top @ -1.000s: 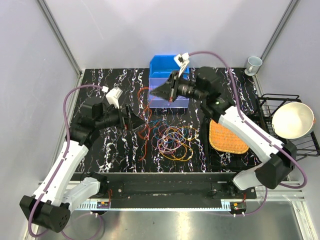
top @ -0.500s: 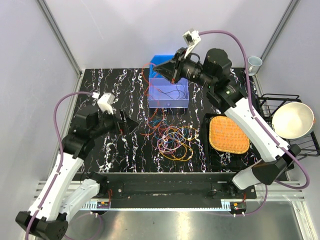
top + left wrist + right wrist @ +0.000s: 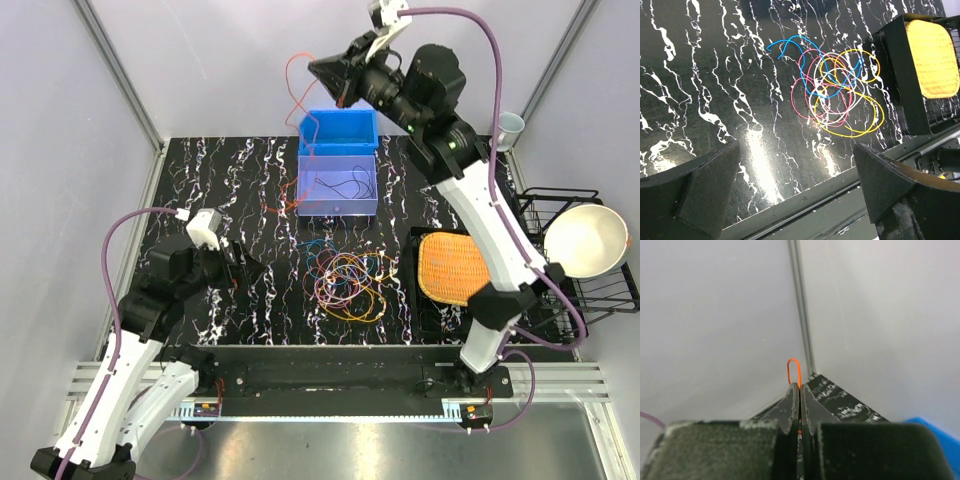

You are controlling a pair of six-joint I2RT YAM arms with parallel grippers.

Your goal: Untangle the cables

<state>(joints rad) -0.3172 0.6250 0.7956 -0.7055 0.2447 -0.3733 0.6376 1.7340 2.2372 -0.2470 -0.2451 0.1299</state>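
Where everything sits, table: black top with white veins, grey walls around it.
Right arm: stretched up and away, wrist high over the far edge of the table, above the blue bins.
Left arm: low on the left side, wrist pointing toward the middle of the table.
Rack: black wire, at the right edge, with a cream bowl in it.
Tray: black, right of centre, holding an orange woven mat.
Far bin: solid blue, at the back.
Near bin: paler blue, touching the far one, with a thin dark wire inside.
Cable pile: loose coils of yellow, pink, blue and orange on the table between the left gripper and the tray – all overlapping.
Left gripper: fingers spread wide, nothing between them, near the pile but apart from it.
Right gripper: fingers pressed together, pinching the orange cable.
Orange cable: a small loop pokes out past the fingertips – the rest hangs down past the left side of the bins to the table.
Cup: pale, at the far right corner.
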